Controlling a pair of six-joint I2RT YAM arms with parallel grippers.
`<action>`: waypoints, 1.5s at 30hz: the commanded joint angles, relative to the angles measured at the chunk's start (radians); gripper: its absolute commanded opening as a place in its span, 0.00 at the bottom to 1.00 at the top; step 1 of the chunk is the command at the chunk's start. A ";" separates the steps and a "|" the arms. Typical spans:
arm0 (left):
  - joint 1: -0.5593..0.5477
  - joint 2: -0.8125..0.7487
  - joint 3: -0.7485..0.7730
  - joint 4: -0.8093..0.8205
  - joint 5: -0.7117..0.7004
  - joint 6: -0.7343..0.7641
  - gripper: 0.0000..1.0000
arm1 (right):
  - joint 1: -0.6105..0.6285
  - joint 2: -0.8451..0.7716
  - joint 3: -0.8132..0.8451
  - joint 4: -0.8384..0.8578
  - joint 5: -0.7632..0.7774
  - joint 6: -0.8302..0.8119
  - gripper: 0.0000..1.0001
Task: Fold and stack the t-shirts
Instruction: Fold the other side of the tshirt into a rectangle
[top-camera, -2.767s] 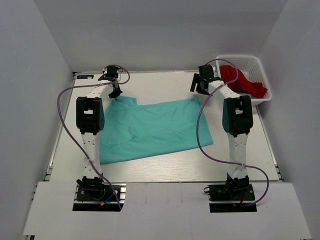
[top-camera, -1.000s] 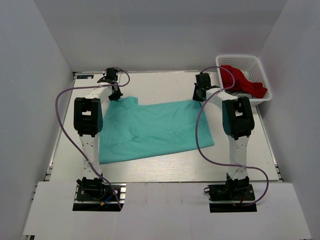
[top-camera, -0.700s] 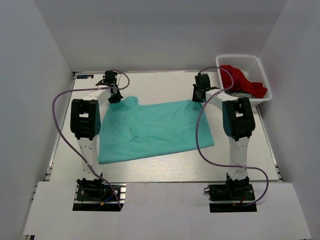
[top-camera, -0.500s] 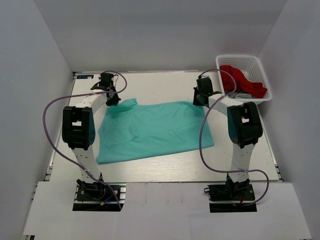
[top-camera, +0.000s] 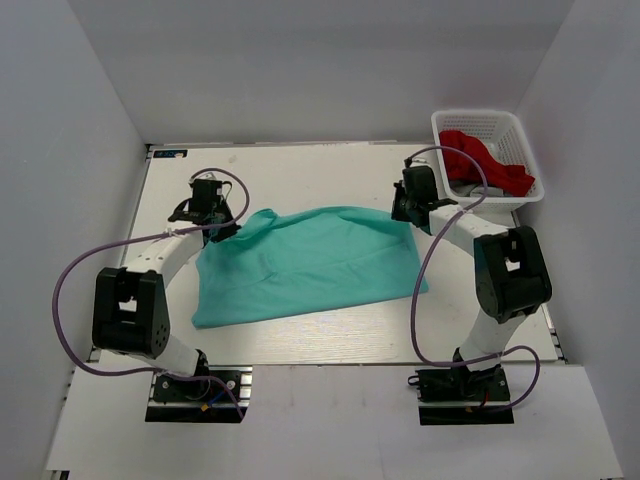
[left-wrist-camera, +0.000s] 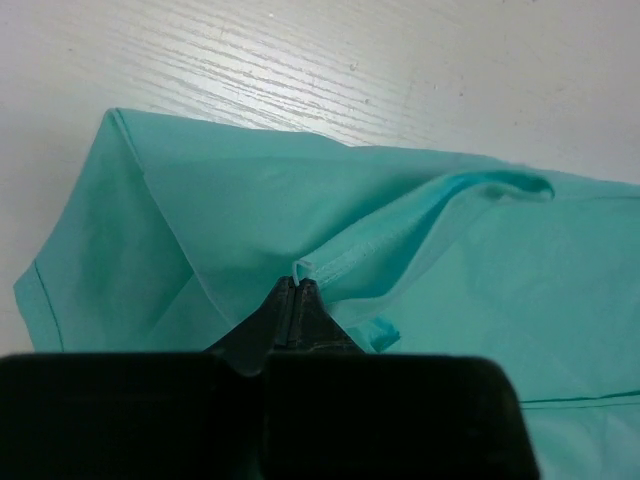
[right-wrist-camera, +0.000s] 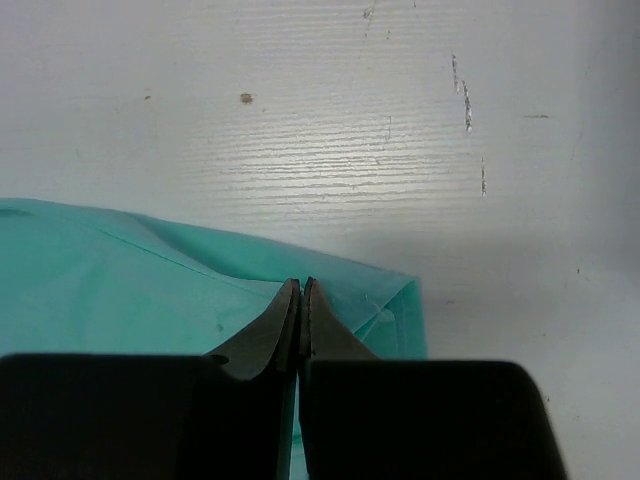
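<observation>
While far edge of teal t-shirt (top-camera: 310, 265) now rides up off desk (top-camera: 300, 170), drawn nearer than moment ago, rest lies flat mid-desk. Left end effector (left-wrist-camera: 297, 292), right end effector (right-wrist-camera: 301, 290) pinched on far corners, right only just closed: first fold starting. Red t-shirt (top-camera: 480, 158) waits in basket (top-camera: 478, 115), far right. Right arm's cable (top-camera: 420, 290) hangs over shirt edge, may snag.

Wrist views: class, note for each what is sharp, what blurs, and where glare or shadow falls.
Left wrist: teal t-shirt folds sharp, left end effector body a blurred black mass, glare on the table. Right wrist: table grain crisp, soft shadow beyond the shirt's edge, right end effector base out of focus.
</observation>
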 joint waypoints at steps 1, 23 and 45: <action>-0.001 -0.052 0.008 0.008 -0.010 -0.024 0.00 | 0.001 -0.044 0.008 0.047 -0.006 -0.003 0.00; -0.011 -0.251 -0.012 -0.047 -0.129 -0.103 0.00 | -0.005 -0.166 -0.015 0.022 0.041 -0.014 0.00; -0.011 -0.555 -0.449 -0.243 -0.091 -0.359 0.00 | -0.007 -0.291 -0.349 -0.014 0.112 0.121 0.14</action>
